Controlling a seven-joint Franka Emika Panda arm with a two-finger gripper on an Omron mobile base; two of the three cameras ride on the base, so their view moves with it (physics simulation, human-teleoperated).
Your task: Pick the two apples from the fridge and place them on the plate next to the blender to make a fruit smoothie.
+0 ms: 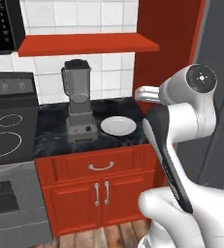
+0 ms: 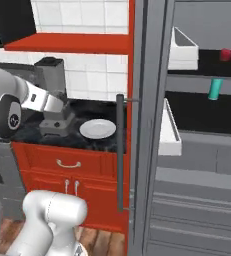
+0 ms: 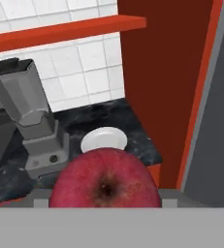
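Dark surface (image 3: 133, 126), plate (image 3: 104, 139) at 12 o'clock: claw grips 1 apple (image 3: 104, 179), firm, smooth, probably light, best held across its middle.

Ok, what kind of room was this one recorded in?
A simulated home kitchen: a stove with ring burners, a blender and white plate on a dark counter over red cabinets, and an open fridge.

We see flat, even rendered light with no clear source and no glare. Soft shadow sits under the red shelf (image 1: 87, 44) and inside the fridge (image 2: 197, 125). Edges look slightly soft and pixelated; straight lines stay undistorted.
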